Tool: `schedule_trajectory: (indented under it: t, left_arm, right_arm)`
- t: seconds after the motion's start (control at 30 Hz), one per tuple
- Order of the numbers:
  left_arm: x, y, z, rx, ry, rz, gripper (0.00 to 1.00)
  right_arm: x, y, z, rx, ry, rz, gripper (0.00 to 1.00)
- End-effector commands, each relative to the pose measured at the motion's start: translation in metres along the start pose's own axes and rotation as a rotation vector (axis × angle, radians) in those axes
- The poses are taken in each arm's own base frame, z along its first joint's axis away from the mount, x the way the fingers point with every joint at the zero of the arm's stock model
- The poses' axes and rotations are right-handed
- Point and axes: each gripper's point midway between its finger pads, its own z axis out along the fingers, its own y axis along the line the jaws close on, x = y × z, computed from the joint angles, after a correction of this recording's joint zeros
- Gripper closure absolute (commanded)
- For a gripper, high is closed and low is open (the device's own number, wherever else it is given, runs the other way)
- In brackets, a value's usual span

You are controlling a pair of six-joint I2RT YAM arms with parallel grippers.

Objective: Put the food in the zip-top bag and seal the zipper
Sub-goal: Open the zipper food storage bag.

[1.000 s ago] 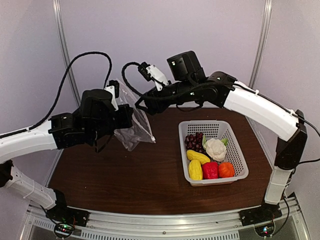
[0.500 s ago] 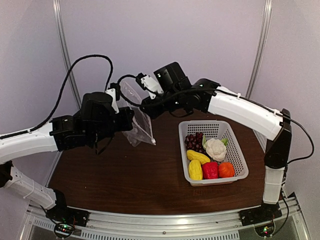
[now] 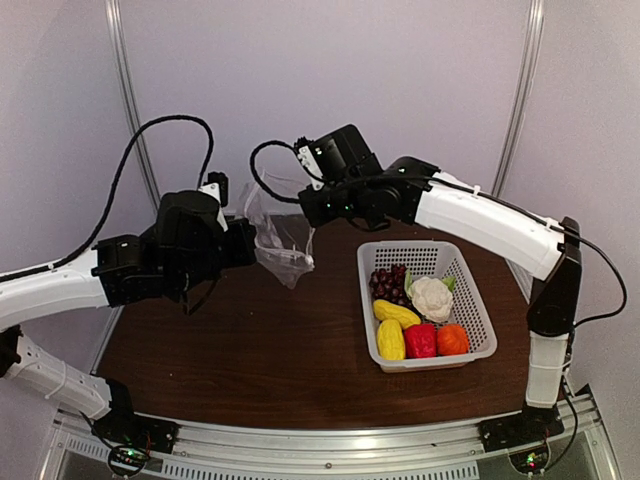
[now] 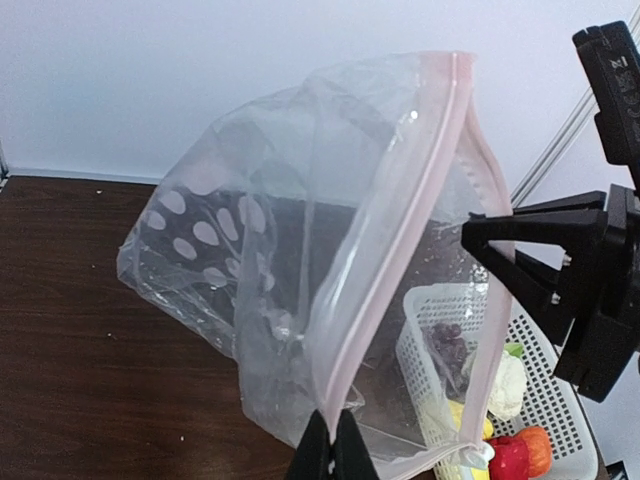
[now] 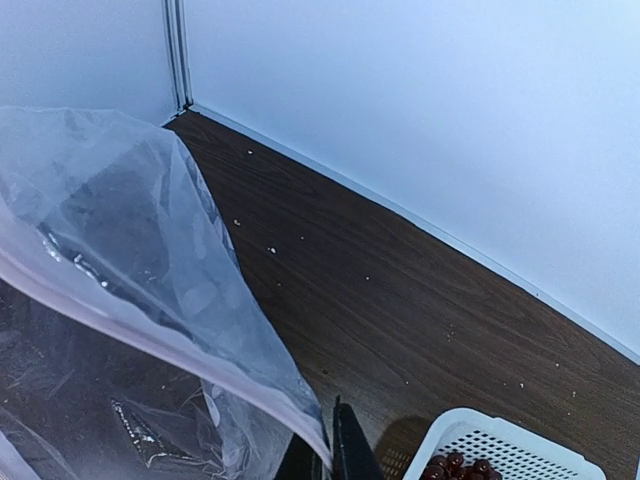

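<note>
The clear dotted zip-top bag [image 3: 278, 238] hangs in the air over the back left of the table, its mouth pulled apart between both arms. My left gripper [image 4: 334, 452] is shut on one side of the pinkish zipper [image 4: 400, 240]. My right gripper [image 5: 328, 450] is shut on the opposite zipper edge [image 5: 150, 330], and its black fingers [image 4: 520, 262] show in the left wrist view. The food lies in the white basket [image 3: 470, 290]: purple grapes [image 3: 388, 284], cauliflower [image 3: 432, 297], two yellow pieces [image 3: 392, 328], a red pepper [image 3: 420, 341] and an orange fruit [image 3: 452, 340].
The dark wooden table [image 3: 250, 350] is walled by pale panels at the back and sides. The basket stands at the right, near the right arm's upright link [image 3: 550, 320]. A black cable [image 3: 150, 140] loops above the left arm.
My right gripper moved slightly right and shut on the bag's free zipper edge. The bag's mouth now stands spread between the two grippers, and the left gripper dropped slightly.
</note>
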Motion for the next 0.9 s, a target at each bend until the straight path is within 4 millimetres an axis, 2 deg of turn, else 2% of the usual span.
schedule_trajectory:
  t: [0.0,0.07,0.1,0.17,0.23,0.3,0.37,0.43,0.57,0.7,0.87]
  left_arm:
    - [-0.005,0.024,-0.009,-0.095,-0.025,-0.036,1.00]
    - [-0.004,0.025,-0.010,-0.095,-0.027,-0.031,1.00]
    - [-0.004,0.025,-0.010,-0.090,-0.026,-0.019,1.00]
    - [-0.005,0.021,-0.008,-0.079,-0.026,0.024,1.00]
    - [-0.011,0.018,-0.009,-0.084,-0.030,0.069,1.00]
    - [-0.018,0.018,-0.010,-0.101,-0.039,0.116,1.00]
    - [-0.024,0.023,-0.012,-0.142,-0.044,0.156,1.00]
    - [-0.030,0.031,-0.016,-0.188,-0.056,0.195,1.00]
    - [-0.045,0.047,-0.030,-0.252,-0.091,0.269,1.00]
    - [-0.062,0.063,-0.046,-0.303,-0.093,0.371,1.00]
    - [-0.074,0.091,-0.062,-0.475,-0.075,0.542,1.00]
  right_arm:
    - [0.010,-0.023,0.009,0.088,0.033,-0.001,0.96]
    - [0.010,-0.018,0.008,0.042,0.035,-0.018,0.97]
    - [0.009,-0.009,0.006,-0.018,0.030,-0.030,0.97]
    - [0.005,0.019,-0.006,-0.197,0.010,-0.059,0.98]
    - [0.000,0.043,-0.022,-0.363,0.002,-0.082,0.93]
    - [-0.004,0.058,-0.041,-0.495,-0.008,-0.134,0.82]
    - [-0.008,0.066,-0.064,-0.612,-0.012,-0.161,0.60]
    - [-0.011,0.065,-0.090,-0.712,-0.023,-0.177,0.44]
    - [-0.010,0.030,-0.126,-0.753,-0.064,-0.196,0.31]
    - [0.014,-0.027,-0.129,-0.595,-0.086,-0.241,0.24]
    - [0.058,-0.086,-0.133,-0.545,-0.077,-0.137,0.20]
